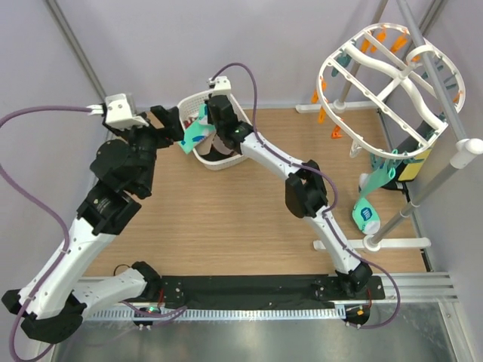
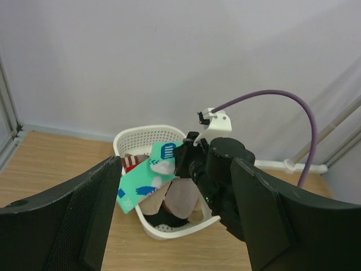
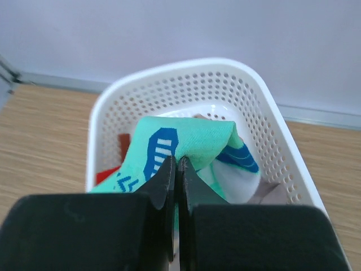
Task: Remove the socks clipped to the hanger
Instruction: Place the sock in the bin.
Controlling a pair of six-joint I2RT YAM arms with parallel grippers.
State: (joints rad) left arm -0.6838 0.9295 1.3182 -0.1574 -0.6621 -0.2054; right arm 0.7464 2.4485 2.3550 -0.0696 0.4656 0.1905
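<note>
Right gripper [image 3: 175, 169]: jaws pinched together on a fold of the teal sock [image 3: 192, 138], a soft knit with blue chevron and bar marks. The fabric bunches into a ridge at the clamp. From there the sock's long axis slants down and toward the robot's left, its free end hanging over the left rim of the basket [image 3: 265, 118]. This is a white, round-cornered plastic tub with perforated walls, standing at the far side of the wooden table [image 1: 226, 219]. Inside lie a red-and-white sock [image 2: 131, 162], a beige sock [image 2: 183, 197] and a black sock [image 2: 172, 219], crumpled together. Left gripper [image 2: 176, 169]: jaws wide apart, holding nothing, facing the basket from just beside it. Far right: the hanger [image 1: 385, 75], a white ribbed oval frame with orange pegs (seen tilted on its stand). Below it a second teal sock [image 1: 367, 215] dangles, long axis near vertical.
</note>
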